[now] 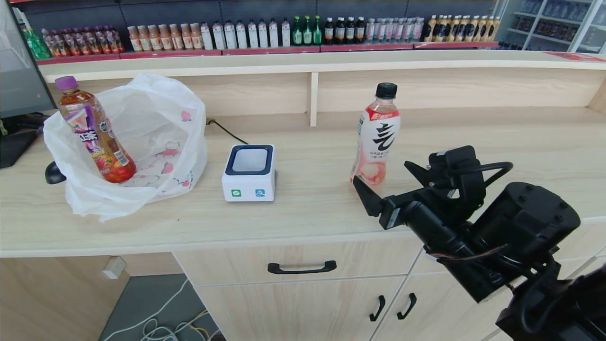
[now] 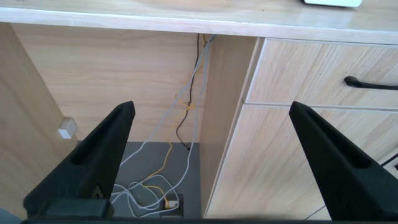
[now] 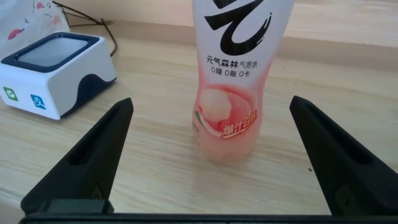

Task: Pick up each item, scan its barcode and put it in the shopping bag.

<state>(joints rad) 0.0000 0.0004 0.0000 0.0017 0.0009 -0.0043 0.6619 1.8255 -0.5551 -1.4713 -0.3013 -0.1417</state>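
Right gripper [image 1: 382, 173]: jaws spread wide, empty. Pink peach drink bottle [image 1: 376, 135] stands upright on the counter [image 1: 307, 213], right of the barcode scanner [image 1: 249, 173], centred ahead of the gap, untouched. Right arm is nearer. Left gripper [image 2: 211, 109] is also spread, held above counter height, facing the cabinet front.
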